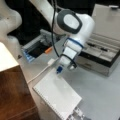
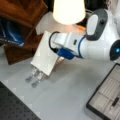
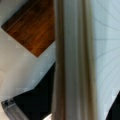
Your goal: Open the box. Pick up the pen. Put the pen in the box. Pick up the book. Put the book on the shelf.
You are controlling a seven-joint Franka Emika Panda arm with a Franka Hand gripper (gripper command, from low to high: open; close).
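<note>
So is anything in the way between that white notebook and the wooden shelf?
Nothing visible. The book, not yet held by the open gripper, is right beside the shelf, with only open air between them. The box sits open, away from that path.

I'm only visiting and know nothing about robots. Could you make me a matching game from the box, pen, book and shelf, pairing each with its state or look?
1. box
2. pen
3. book
4. shelf

a. beside the open claw
b. lid raised
c. lying inside the box
d. dark reddish-brown wood, pale top

Pairs: 1-b, 2-c, 3-a, 4-d
</note>
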